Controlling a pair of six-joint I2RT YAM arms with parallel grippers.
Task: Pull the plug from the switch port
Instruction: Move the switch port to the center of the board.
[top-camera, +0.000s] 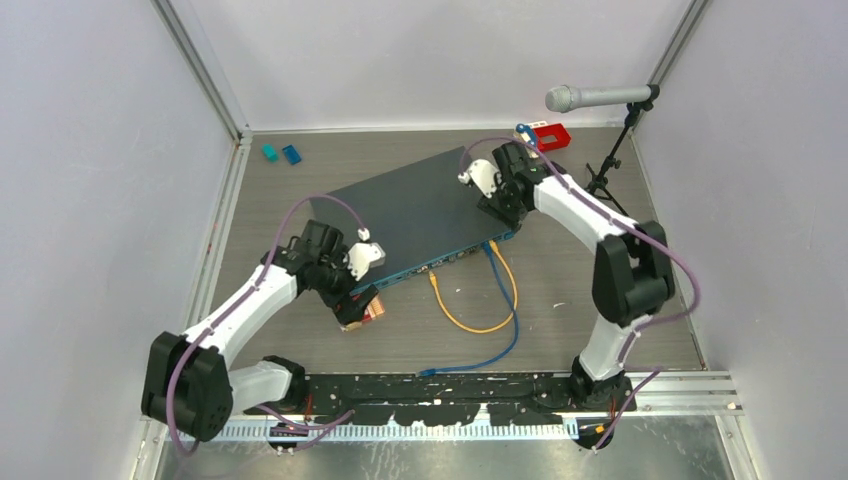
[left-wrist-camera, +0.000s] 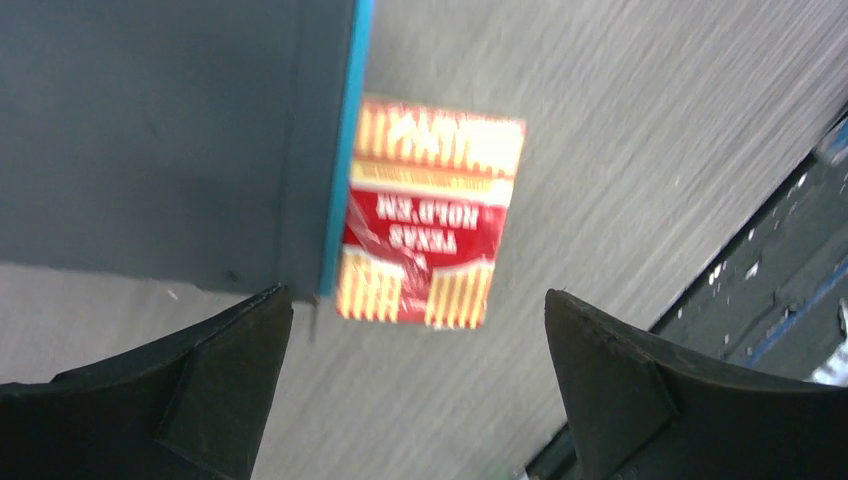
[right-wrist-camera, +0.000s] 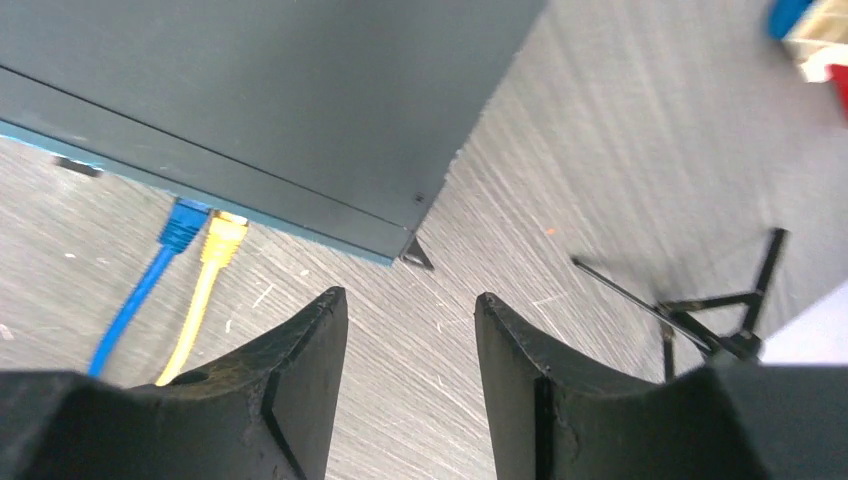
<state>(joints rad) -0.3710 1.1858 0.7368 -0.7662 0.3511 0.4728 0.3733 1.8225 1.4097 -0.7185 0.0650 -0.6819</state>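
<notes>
The switch (top-camera: 410, 210) lies slantwise in the middle of the table (top-camera: 600, 300). We see a blue plug (right-wrist-camera: 184, 224) and a yellow plug (right-wrist-camera: 226, 233) seated side by side in its teal front edge, near the right corner. Our right gripper (right-wrist-camera: 410, 297) hangs over that corner, jaws parted and empty. Our left gripper (left-wrist-camera: 415, 296) gapes wide, holding nothing, above a red card box (left-wrist-camera: 430, 215) just beside the switch's left front corner.

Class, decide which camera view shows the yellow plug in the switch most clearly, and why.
Right wrist view: the yellow plug sits large in the front edge of the switch, beside the blue plug. The top external view shows only a tiny spot where the yellow cable meets the switch. The left wrist view misses it.
</notes>
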